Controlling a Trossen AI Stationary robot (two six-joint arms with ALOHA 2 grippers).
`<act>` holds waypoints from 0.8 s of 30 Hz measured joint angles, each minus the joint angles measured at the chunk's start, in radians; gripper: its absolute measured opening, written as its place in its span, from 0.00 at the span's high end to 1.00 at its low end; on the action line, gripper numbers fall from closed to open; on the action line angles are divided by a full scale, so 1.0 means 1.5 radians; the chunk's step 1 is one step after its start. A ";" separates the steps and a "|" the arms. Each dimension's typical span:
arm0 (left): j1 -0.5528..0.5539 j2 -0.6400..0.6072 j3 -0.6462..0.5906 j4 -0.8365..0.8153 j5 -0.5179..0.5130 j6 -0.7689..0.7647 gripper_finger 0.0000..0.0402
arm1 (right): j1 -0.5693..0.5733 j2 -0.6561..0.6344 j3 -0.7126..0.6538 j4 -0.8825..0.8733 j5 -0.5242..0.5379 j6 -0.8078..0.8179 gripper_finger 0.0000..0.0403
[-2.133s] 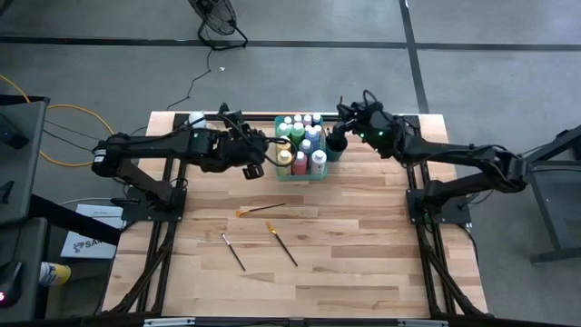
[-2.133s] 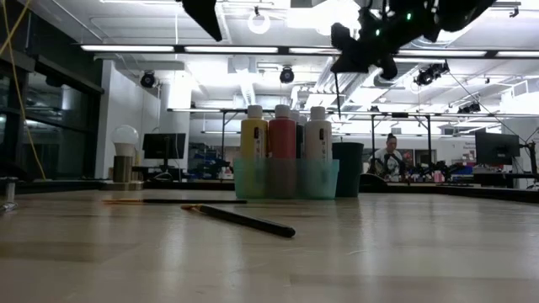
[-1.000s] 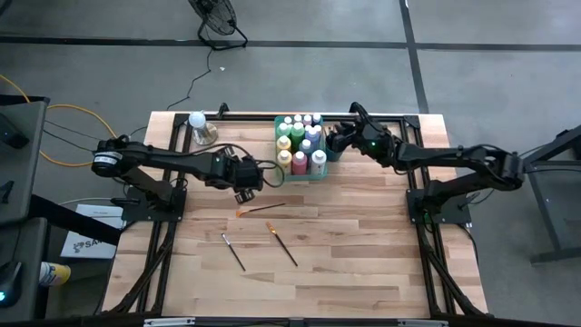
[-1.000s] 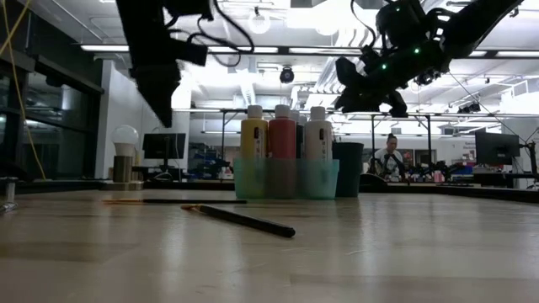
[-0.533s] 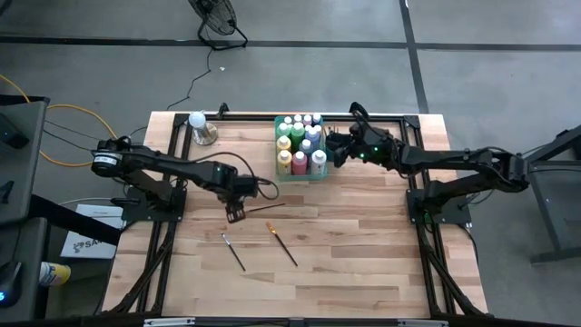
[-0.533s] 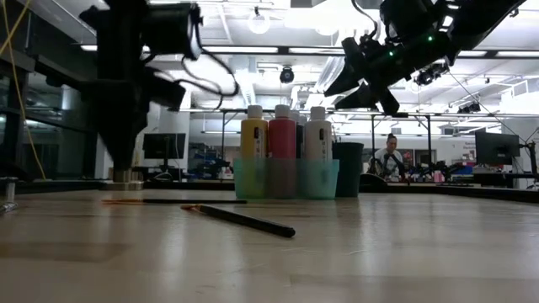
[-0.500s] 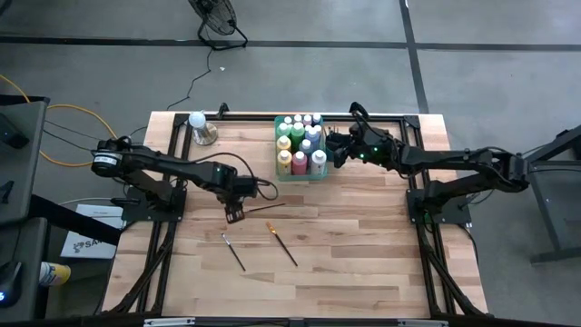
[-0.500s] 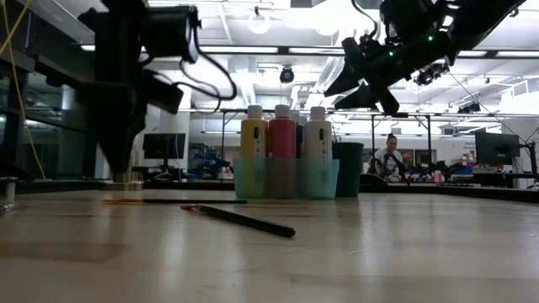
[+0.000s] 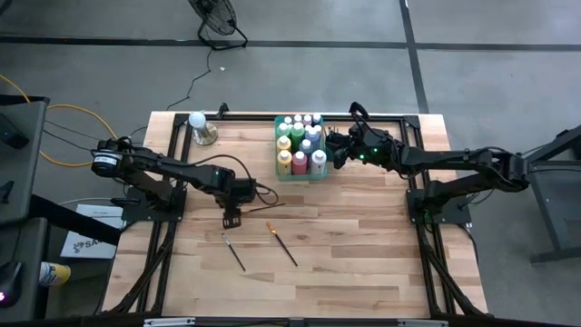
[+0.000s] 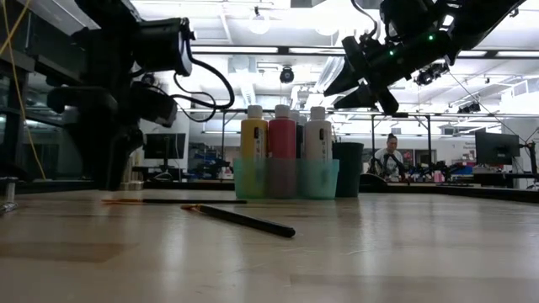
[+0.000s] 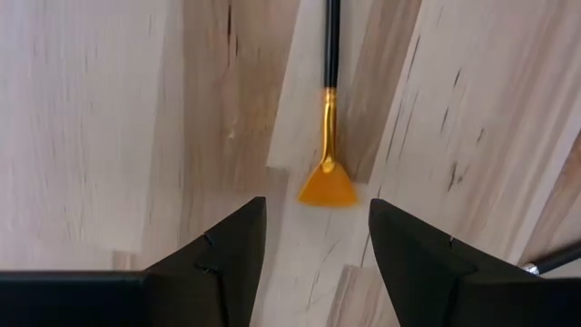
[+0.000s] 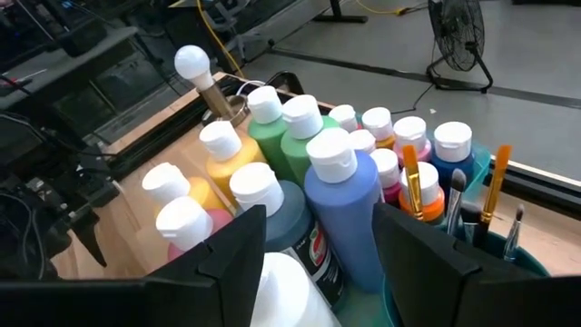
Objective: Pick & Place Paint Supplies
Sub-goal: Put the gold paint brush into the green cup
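A brush with orange fan bristles [image 11: 328,184] and a black handle [image 9: 263,209] lies flat on the wooden table. My left gripper [image 11: 318,222] points down just above its bristle end, open, one finger on either side and clear of it. Two more brushes [image 9: 234,252] [image 9: 282,243] lie nearer the front edge. White-capped paint bottles [image 9: 300,145] stand in a teal tray [image 10: 286,181] at the back. Beside the tray is a dark cup [image 10: 347,168] holding brushes [image 12: 454,195]. My right gripper [image 10: 349,91] hangs open high above the cup and bottles.
A brass-coloured object with a white ball top [image 9: 198,127] stands at the back left corner. Bare wood spreads across the table's near half [image 9: 363,263]. Black frame rails run along both sides. A person sits far back in the room [image 10: 390,156].
My left gripper has come down and toward the near edge, tipping from slanted to pointing down, and now stands over the orange-bristled brush's tip. My right gripper has opened above the cup and come lower. The brushes on the table and the bottles have not moved.
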 joint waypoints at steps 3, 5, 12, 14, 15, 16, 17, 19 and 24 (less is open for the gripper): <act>0.000 0.000 0.000 0.021 0.000 0.000 0.52 | 0.000 0.000 0.000 0.000 0.000 0.000 0.51; 0.000 0.000 0.000 0.030 0.000 0.000 0.52 | 0.000 0.000 0.000 0.000 0.000 0.000 0.51; -0.010 0.006 0.000 0.026 -0.003 0.012 0.52 | 0.000 0.000 0.000 -0.001 0.000 0.000 0.51; -0.022 0.008 0.000 0.032 -0.003 0.016 0.52 | 0.000 0.000 0.000 -0.002 0.000 0.000 0.51; -0.029 0.014 0.000 0.037 -0.005 0.016 0.52 | 0.000 0.000 0.000 -0.003 0.001 -0.001 0.51; -0.035 0.019 0.000 0.039 -0.012 0.016 0.52 | 0.000 0.000 0.000 -0.005 0.001 -0.001 0.51; -0.042 0.021 0.000 0.039 -0.025 0.016 0.52 | 0.000 0.000 0.000 -0.006 0.002 -0.001 0.51; -0.055 0.032 0.000 0.048 -0.047 0.012 0.52 | 0.000 0.000 0.000 -0.006 0.002 -0.001 0.51; -0.075 0.068 0.004 0.044 -0.076 -0.013 0.52 | 0.000 0.000 0.000 -0.012 0.003 -0.001 0.51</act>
